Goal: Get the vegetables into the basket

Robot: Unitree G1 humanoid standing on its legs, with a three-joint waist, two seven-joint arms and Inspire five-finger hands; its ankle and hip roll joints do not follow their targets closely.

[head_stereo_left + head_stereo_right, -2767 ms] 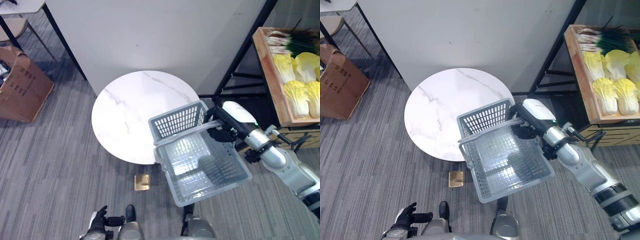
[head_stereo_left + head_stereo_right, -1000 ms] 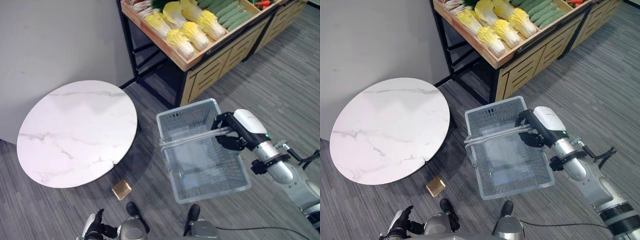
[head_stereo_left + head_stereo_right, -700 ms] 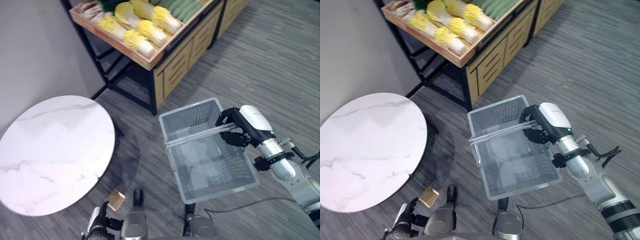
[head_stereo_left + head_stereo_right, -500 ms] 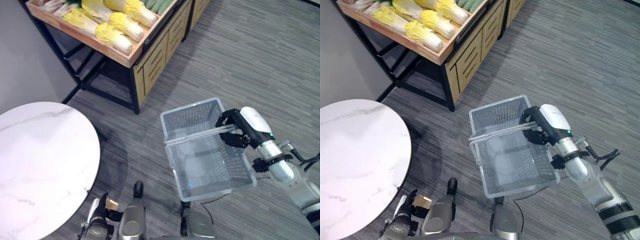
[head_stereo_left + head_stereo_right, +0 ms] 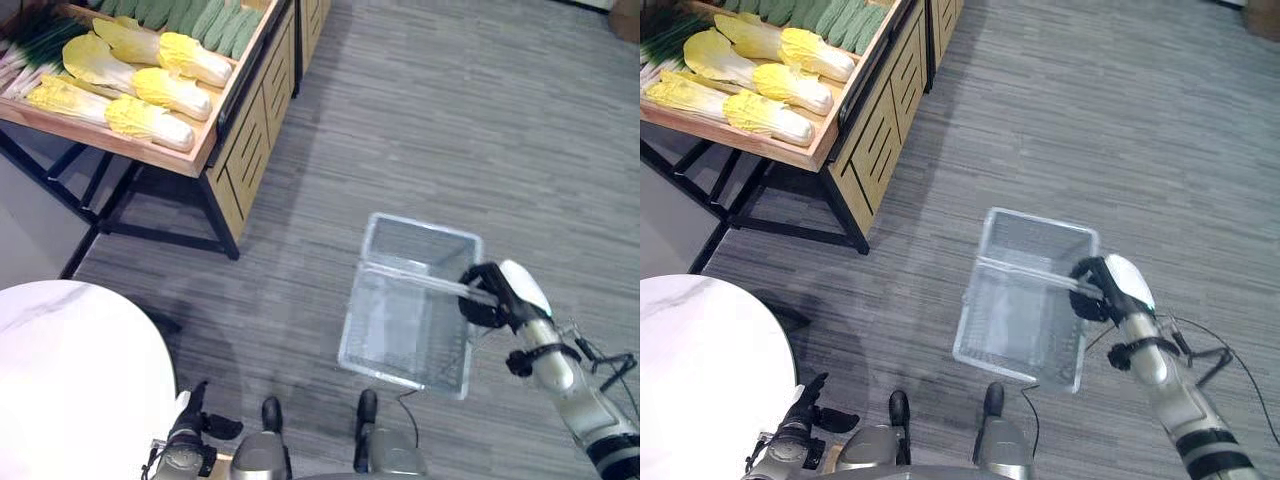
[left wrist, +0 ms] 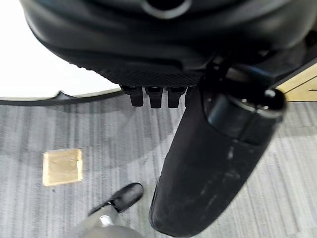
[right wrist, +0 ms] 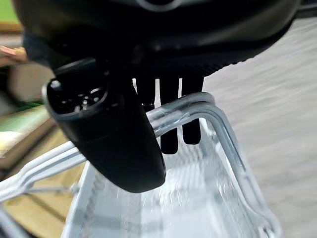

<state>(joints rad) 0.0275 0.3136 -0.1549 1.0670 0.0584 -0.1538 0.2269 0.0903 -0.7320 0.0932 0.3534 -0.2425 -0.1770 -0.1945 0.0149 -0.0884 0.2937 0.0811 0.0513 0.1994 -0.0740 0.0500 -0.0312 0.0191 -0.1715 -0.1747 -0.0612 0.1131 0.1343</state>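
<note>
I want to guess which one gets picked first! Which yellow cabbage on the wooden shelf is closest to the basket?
The cabbage lying along the shelf's front edge. The other yellow ones lie farther back, and the basket hangs empty from the right hand out over the carpet.

Wooden produce shelf (image 5: 215, 130) with yellow cabbages (image 5: 140, 88) and green cucumbers (image 5: 215, 20).

basket (image 5: 410, 320): pale grey perforated plastic, glossy handles. table (image 5: 70, 380) at 8 o'clock: polished white marble look. stand (image 5: 235, 140) at 11 o'clock: light matt wood. floor (image 5: 480, 130): grey ribbed carpet.
</note>
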